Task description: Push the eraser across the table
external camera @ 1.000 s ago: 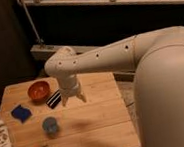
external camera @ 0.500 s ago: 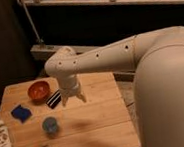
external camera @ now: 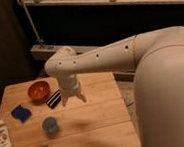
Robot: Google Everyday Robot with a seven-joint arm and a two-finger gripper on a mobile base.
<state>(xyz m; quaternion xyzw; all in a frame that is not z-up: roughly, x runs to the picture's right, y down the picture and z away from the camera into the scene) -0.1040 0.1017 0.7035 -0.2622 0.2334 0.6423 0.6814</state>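
Open pincer (external camera: 73,100) hangs beside eraser (external camera: 54,99) on bench (external camera: 100,114); a push toward the bowl (external camera: 38,90) may jam eraser against it.

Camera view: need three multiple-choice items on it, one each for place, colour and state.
1. Where is the eraser?
A) On the table, between the orange bowl and the gripper
B) Inside the bowl
C) At the table's near edge

2. What colour is the squarish sponge?
A) Green
B) Blue
C) Red

3. The gripper, low over the table next to the eraser, is:
A) Shut on the eraser
B) Shut on the bowl
C) Open, holding nothing

Answers:
1 A: the striped black block lies beside the bowl, with the gripper on its other side.
2 B: the sponge is plainly blue.
3 C: the fingers stand apart with nothing between them.
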